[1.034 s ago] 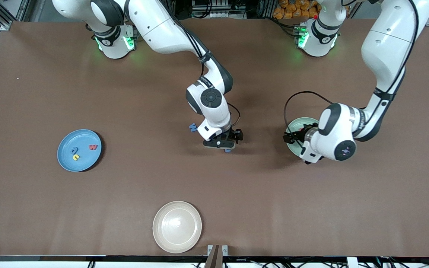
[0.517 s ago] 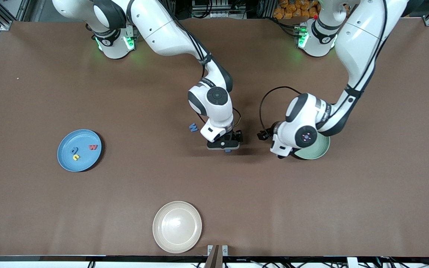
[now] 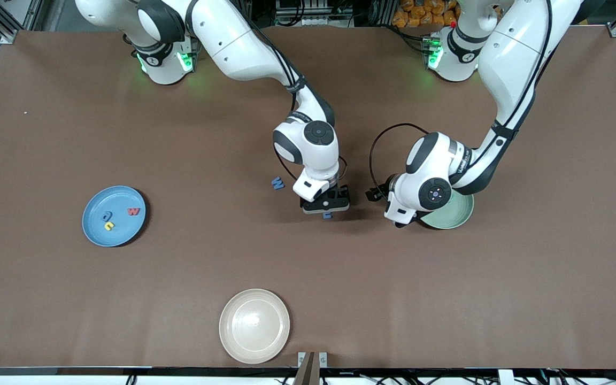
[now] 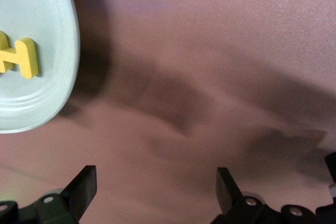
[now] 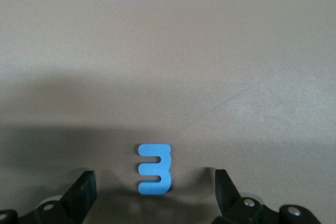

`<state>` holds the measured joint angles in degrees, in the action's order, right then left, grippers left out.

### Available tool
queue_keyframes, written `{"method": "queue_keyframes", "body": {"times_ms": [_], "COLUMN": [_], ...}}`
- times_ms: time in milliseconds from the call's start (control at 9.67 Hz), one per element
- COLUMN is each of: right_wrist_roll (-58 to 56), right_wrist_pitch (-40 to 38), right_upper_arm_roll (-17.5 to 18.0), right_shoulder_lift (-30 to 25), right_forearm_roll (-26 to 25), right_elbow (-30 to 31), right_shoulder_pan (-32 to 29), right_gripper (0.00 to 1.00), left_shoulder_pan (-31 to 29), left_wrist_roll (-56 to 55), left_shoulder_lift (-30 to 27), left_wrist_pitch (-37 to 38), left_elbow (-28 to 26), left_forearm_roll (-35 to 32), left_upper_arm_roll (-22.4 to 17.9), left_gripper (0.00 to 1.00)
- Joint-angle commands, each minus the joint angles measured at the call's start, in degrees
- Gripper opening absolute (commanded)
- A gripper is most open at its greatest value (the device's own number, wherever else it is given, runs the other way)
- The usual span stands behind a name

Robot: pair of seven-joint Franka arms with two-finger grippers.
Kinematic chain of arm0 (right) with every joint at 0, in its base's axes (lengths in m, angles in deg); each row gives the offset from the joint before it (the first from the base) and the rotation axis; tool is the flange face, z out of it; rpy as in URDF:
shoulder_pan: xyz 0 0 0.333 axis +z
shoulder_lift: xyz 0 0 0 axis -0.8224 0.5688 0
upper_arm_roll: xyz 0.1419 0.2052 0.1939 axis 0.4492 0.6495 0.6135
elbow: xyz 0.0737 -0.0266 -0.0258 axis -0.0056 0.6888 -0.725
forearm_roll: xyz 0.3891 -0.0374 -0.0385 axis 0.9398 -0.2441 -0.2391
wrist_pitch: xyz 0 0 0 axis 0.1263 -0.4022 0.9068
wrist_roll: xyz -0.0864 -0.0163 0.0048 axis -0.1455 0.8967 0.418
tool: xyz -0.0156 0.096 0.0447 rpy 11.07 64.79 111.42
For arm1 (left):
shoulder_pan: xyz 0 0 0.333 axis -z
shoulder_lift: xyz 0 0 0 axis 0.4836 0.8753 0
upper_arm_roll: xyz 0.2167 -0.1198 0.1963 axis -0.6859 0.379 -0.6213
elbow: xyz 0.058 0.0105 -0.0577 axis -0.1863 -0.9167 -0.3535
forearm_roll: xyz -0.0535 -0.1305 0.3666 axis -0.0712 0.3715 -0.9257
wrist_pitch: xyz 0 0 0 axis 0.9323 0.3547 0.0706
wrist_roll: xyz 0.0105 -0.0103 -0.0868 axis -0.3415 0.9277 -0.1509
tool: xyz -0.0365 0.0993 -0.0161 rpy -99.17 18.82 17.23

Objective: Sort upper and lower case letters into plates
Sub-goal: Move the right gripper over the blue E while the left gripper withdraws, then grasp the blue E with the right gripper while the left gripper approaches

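Observation:
My right gripper [image 3: 326, 209] hangs open low over a small blue letter [image 5: 155, 176] lying flat on the table between its fingers; the same letter [image 3: 328, 215] peeks out under the hand. Another blue letter [image 3: 278, 183] lies close by, toward the right arm's end. The blue plate [image 3: 94, 231] holds a red letter [image 3: 133, 212], a blue one [image 3: 106, 216] and a yellow one [image 3: 108, 226]. My left gripper [image 4: 155, 192] is open over bare table beside the mint green plate [image 4: 50, 106], which holds a yellow letter [image 4: 21, 59]. The left arm hides most of that plate [image 3: 455, 216].
A cream-white plate [image 3: 254, 325] sits near the table edge closest to the front camera. The two arms' hands stand close together over the middle of the brown table [image 3: 179, 278].
My left arm has swung off the mint plate toward the table's middle, uncovering part of the plate. My right gripper has shifted slightly over the blue letter. Both stay open.

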<state>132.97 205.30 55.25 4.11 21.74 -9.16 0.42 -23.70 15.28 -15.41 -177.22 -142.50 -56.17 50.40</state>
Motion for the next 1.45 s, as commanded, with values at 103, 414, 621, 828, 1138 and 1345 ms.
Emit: {"method": "queue_keyframes", "body": {"times_ms": [103, 414, 621, 828, 1138, 1345], "right_wrist_roll": [1.5, 1.6, 1.6, 1.5, 0.9, -0.8], "right_wrist_pitch": [0.5, 0.5, 0.5, 0.5, 0.1, -1.9], "right_upper_arm_roll": [-0.1, -0.1, 0.0, -0.1, -0.6, -0.6], "right_shoulder_lift": [1.7, 1.8, 1.8, 1.7, 0.1, -1.9], "right_forearm_roll": [-1.6, -1.6, -1.6, -1.7, -1.5, -1.4], "right_elbow": [-1.8, -1.3, -1.3, -1.4, -1.3, 0.3], "right_shoulder_pan": [0.1, 0.7, 0.6, 0.4, -0.6, -2.4], "right_gripper": [1.0, 0.06, 0.0, 0.0, 0.0, 0.0], "left_shoulder_pan": [0.0, 0.0, 0.1, 0.0, 0.8, 2.4], "left_wrist_roll": [0.9, 0.9, 0.9, 0.9, 0.9, 0.9], "left_shoulder_lift": [-1.2, -1.1, -1.0, -0.9, -0.9, -0.6], "left_wrist_pitch": [-0.2, -0.1, -0.1, -0.1, -0.1, -0.1], "left_elbow": [-0.5, -0.6, -0.5, -0.6, -0.5, 0.5], "left_forearm_roll": [-1.0, -1.0, -1.0, -1.0, -2.8, -2.9], "left_upper_arm_roll": [-0.1, -0.1, -0.1, -0.2, -0.1, -0.2], "left_gripper": [1.0, 1.0, 1.0, 1.0, 1.0, 1.0]}}
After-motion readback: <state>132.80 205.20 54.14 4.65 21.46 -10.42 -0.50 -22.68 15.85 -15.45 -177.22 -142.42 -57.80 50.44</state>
